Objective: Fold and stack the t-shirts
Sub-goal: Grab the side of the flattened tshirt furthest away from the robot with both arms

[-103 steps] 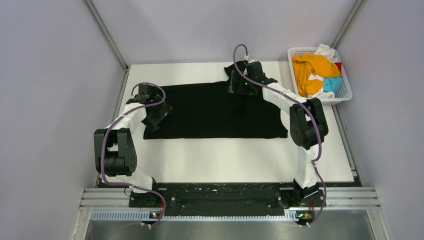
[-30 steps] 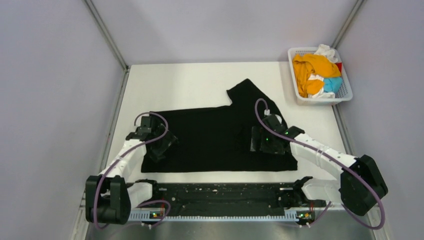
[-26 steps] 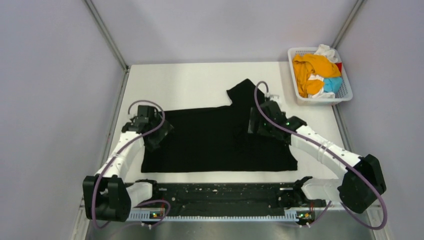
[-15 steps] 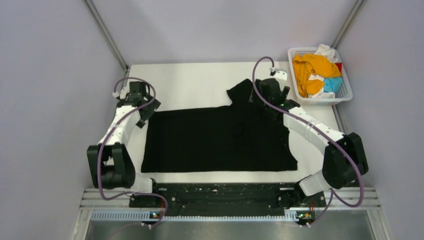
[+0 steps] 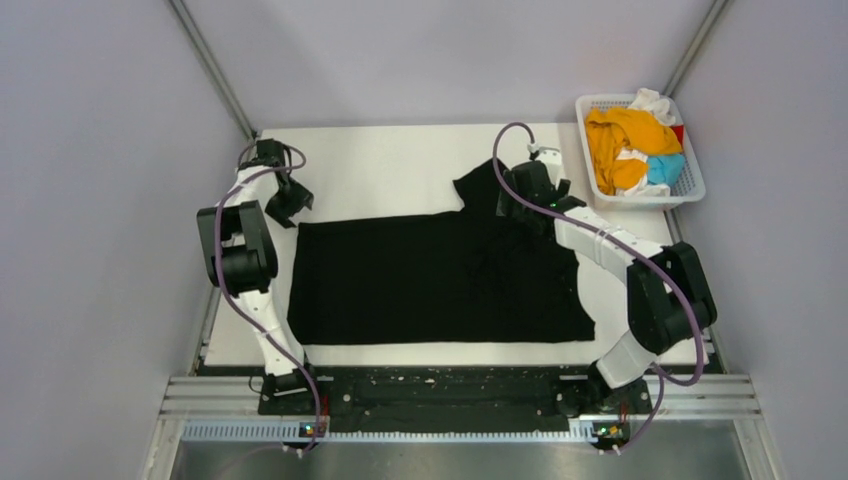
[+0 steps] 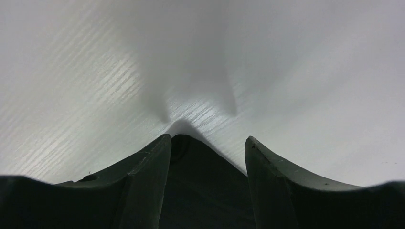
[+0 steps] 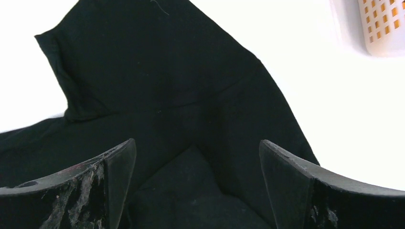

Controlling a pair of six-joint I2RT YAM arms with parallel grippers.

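Observation:
A large black t-shirt [image 5: 440, 275] lies spread flat on the white table [image 5: 380, 170], one sleeve [image 5: 485, 185] pointing to the far side. My left gripper [image 5: 288, 205] is at the shirt's far-left corner. In the left wrist view the jaws of this gripper [image 6: 207, 140] stand apart with the black cloth corner [image 6: 200, 186] between them, against the left finger. My right gripper [image 5: 522, 200] hovers at the sleeve's base. This gripper [image 7: 198, 143] is wide open over the black cloth [image 7: 157, 71], with a raised fold [image 7: 196, 191] between its fingers. Other t-shirts, orange [image 5: 625, 135], white, light blue and red, lie in a basket.
The white lattice basket [image 5: 690, 185] stands at the table's far right corner, its edge [image 7: 382, 24] also showing in the right wrist view. Grey walls close in the table on the left, right and far side. The arm bases sit on a rail [image 5: 450, 395] at the near edge.
Both arms swung from the shirt's near half to its far edge. The left gripper reached the far-left corner and its jaws narrowed. The right gripper moved up to the sleeve.

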